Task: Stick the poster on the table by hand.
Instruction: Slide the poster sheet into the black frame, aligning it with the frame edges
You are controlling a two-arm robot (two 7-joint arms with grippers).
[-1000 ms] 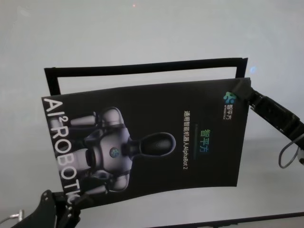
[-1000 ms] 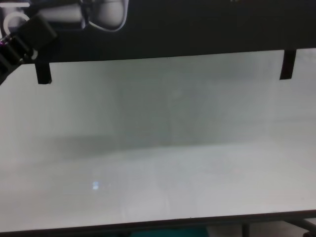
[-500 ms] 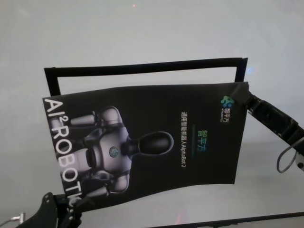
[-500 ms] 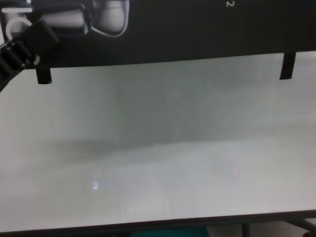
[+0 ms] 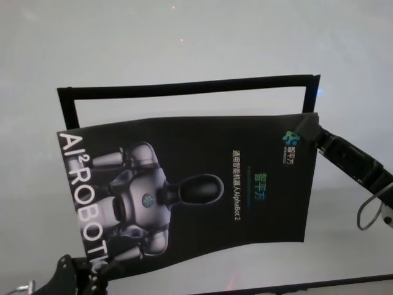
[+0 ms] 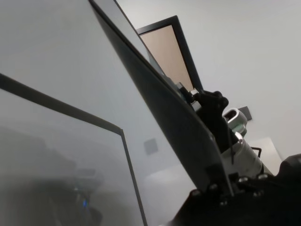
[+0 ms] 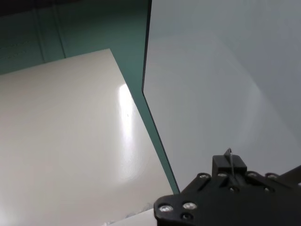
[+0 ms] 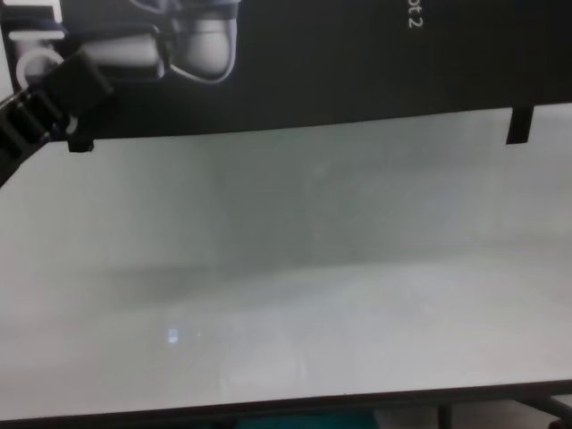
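The right gripper (image 5: 314,132) reaches in from the right and pinches the far right corner of the one poster (image 5: 202,190). The left gripper (image 5: 92,270) clamps its near left corner. The poster hangs above the table (image 5: 184,49), over a black tape frame (image 5: 184,88).

The poster (image 6: 174,117) runs edge-on, tilted; a gripper (image 6: 197,96) at its far corner.

The wide, flat white-grey table (image 5: 184,43) carries a thin black tape outline (image 5: 184,86) — an open rectangle stuck flat on it.
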